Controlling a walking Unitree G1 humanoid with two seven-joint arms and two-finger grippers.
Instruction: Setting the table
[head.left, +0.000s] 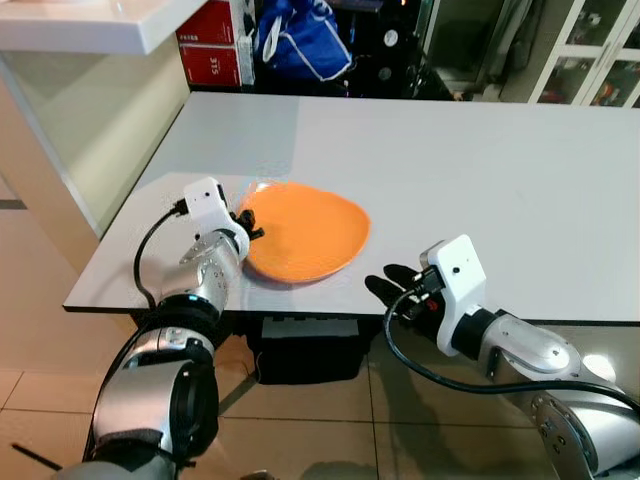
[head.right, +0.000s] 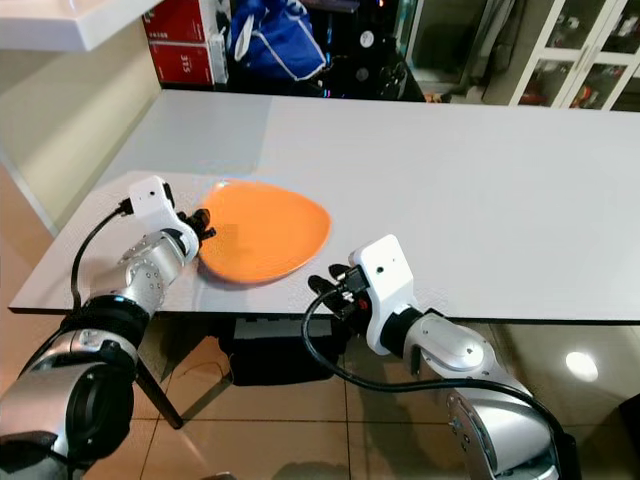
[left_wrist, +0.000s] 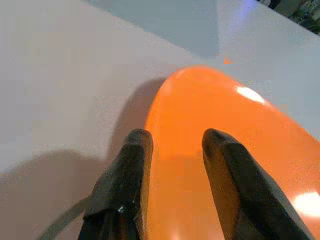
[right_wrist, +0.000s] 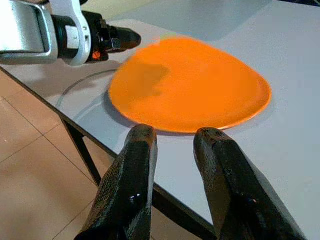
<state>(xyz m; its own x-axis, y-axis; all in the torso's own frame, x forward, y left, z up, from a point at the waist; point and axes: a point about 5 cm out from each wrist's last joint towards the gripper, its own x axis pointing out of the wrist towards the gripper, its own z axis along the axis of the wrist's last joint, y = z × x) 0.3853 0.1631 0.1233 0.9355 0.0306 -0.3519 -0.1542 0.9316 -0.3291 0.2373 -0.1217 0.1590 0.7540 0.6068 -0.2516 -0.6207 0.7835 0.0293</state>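
Observation:
An orange plate (head.left: 305, 232) lies near the front left corner of the white table (head.left: 480, 160). My left gripper (head.left: 248, 222) is at the plate's left rim and open. In the left wrist view one finger (left_wrist: 127, 165) runs along the edge and the other lies over the orange surface (left_wrist: 210, 100). My right gripper (head.left: 388, 283) hovers just off the table's front edge, to the right of the plate and pointing at it. It is open, with nothing between its fingers (right_wrist: 132, 165). The plate (right_wrist: 190, 82) looks slightly blurred in the right wrist view.
The table stretches far to the right and back. A white counter (head.left: 90, 25) stands at the left. Red boxes (head.left: 212, 45) and a blue bag (head.left: 300, 40) sit behind the table, with a glass cabinet (head.left: 590, 60) at the back right. A dark box (head.left: 300, 350) rests on the tiled floor below.

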